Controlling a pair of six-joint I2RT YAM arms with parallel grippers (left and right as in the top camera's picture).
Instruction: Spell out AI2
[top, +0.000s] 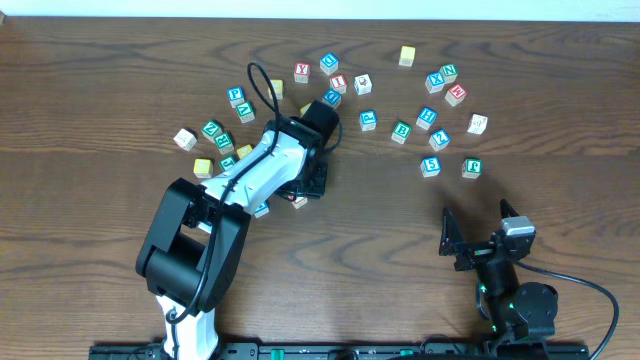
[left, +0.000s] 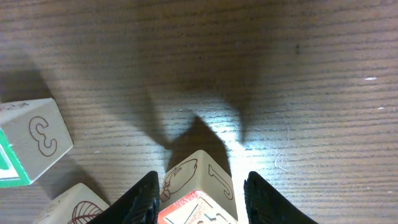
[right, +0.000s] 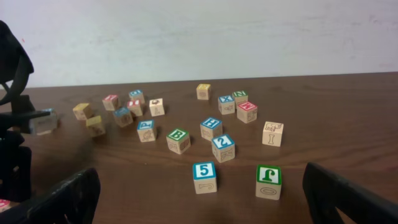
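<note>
Left fingers (left: 140, 199): set close on either side of a small cube (left: 196, 174), low over the desk (top: 560, 60). I cannot tell whether they press it or stand just off its sides.
Cube between them: it has a red-edged top face, but the letter is cut off at the picture's edge. It may be the A; that is a guess. From overhead the arm hides part of it, left of the middle.
Right fingers (right: 62, 199): spread wide with nothing between them, at the near right of the desk, well apart from the cubes.
2 cube (top: 439, 140): in the right part of the scatter, flat on the desk, just beside a blue H cube (top: 427, 117).
I cube (top: 338, 82): far middle, in the cluster by the left arm's wrist. The letter is small, so this is a likely reading.
Done: nothing spelled as far as I can judge. No three cubes stand in a row.
Left to do: place the first letter on bare desk, then bring the I and the 2 to its right.
</note>
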